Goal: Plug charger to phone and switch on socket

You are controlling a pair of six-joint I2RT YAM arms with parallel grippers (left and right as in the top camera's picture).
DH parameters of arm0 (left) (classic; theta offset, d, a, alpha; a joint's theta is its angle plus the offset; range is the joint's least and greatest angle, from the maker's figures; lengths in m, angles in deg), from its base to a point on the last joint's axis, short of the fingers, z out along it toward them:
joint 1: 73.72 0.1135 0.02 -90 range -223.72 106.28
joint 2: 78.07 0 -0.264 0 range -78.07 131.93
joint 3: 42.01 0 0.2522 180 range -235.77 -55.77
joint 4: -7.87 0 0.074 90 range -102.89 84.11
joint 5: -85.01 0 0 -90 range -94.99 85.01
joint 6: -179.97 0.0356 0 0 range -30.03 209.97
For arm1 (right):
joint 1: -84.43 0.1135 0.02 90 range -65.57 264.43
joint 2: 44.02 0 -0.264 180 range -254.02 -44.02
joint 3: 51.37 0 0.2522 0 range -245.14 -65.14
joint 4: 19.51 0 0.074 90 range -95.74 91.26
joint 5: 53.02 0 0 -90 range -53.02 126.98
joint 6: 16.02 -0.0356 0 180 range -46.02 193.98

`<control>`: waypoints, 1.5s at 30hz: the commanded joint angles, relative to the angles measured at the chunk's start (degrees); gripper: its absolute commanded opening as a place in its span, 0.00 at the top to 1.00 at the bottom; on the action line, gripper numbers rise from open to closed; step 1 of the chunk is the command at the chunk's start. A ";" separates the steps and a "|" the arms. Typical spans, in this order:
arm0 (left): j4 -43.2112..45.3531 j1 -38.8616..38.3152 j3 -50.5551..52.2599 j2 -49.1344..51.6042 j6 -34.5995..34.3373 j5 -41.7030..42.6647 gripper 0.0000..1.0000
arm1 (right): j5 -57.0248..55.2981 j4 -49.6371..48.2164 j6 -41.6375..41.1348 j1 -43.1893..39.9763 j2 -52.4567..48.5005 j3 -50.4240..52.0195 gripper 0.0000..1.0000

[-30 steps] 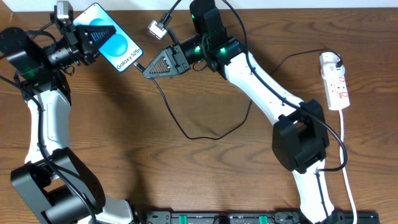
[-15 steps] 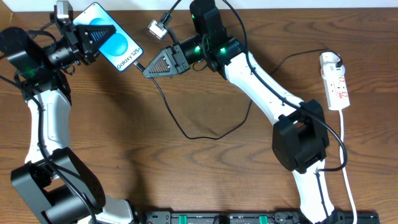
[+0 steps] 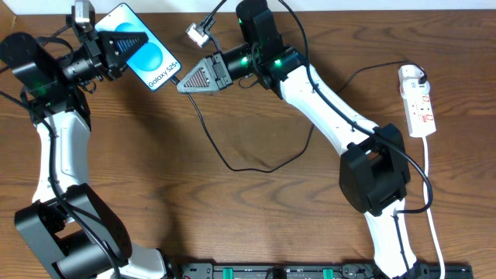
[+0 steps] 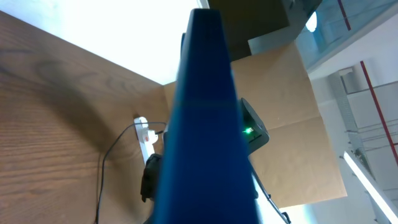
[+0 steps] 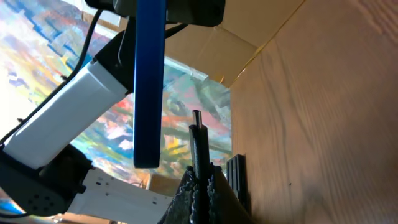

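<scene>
The phone (image 3: 153,60), its blue screen lit, is lifted at the back left with my left gripper (image 3: 128,39) shut on its upper half. In the left wrist view the phone (image 4: 205,124) runs edge-on up the middle. My right gripper (image 3: 186,81) is shut on the charger (image 3: 213,139) near its plug tip, just off the phone's lower end. In the right wrist view the charger's plug (image 5: 198,140) sticks up from my right gripper (image 5: 200,183), beside the phone's edge (image 5: 149,81) and apart from it. The white socket (image 3: 418,102) lies far right.
The charger's thin cable loops across the middle of the wooden table (image 3: 155,194) toward the white socket at the far right. A small wrist camera sits behind the right gripper. The socket (image 4: 144,129) shows small in the left wrist view.
My right gripper has edged slightly up and left with the plug, closer to the phone's lower end. The left gripper and phone have shifted a touch to the right.
</scene>
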 commanded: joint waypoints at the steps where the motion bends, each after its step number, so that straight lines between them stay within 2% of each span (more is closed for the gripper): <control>1: 0.46 -0.02 -0.42 -1.05 2.40 1.05 0.93 | -1.01 0.07 -0.24 0.22 2.14 -0.79 0.99; 12: 0.46 1.97 -0.42 -1.05 2.54 -2.34 0.93 | -0.59 5.95 3.65 1.01 2.14 -0.79 0.99; 23: 0.46 2.27 -0.42 -0.28 4.09 -2.71 0.92 | 0.20 6.03 3.17 1.36 2.14 -0.79 0.99; 31: 0.22 2.27 -0.42 3.39 4.02 -1.07 0.92 | 0.02 6.05 3.15 1.36 2.14 -0.79 0.99; 45: 0.02 2.27 -0.42 3.48 2.49 -2.80 0.93 | -0.44 6.27 3.15 1.66 2.14 -0.79 0.99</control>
